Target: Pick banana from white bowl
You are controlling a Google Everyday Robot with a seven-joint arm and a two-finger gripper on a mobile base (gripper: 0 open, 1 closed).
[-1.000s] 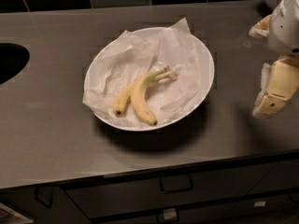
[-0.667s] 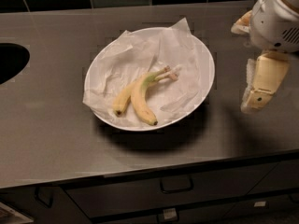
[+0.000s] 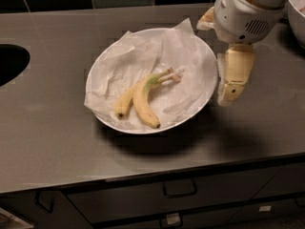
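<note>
The banana [image 3: 144,100], thick, curved, with a greenish neck and a dark tip, lies in the white bowl [image 3: 107,56] on its crumpled paper liner. A slimmer, paler banana [image 3: 125,102] lies against its left side, with the stems joined towards the right. My gripper [image 3: 217,61] hangs at the bowl's right rim, above the counter, open and empty. One tan finger [image 3: 233,75] points down just outside the rim. The other finger [image 3: 206,19] peeks out behind the white wrist. The gripper is to the right of the banana and does not touch it.
The bowl sits on a grey counter [image 3: 57,142]. A dark sink opening [image 3: 9,63] is at the left edge. Part of another white bowl [image 3: 298,13] shows at the top right. Drawers [image 3: 178,190] run below the counter's front edge, and dark tiles line the back.
My gripper has moved left, from the counter's right side to the bowl's right rim. The bananas and bowl have not moved.
</note>
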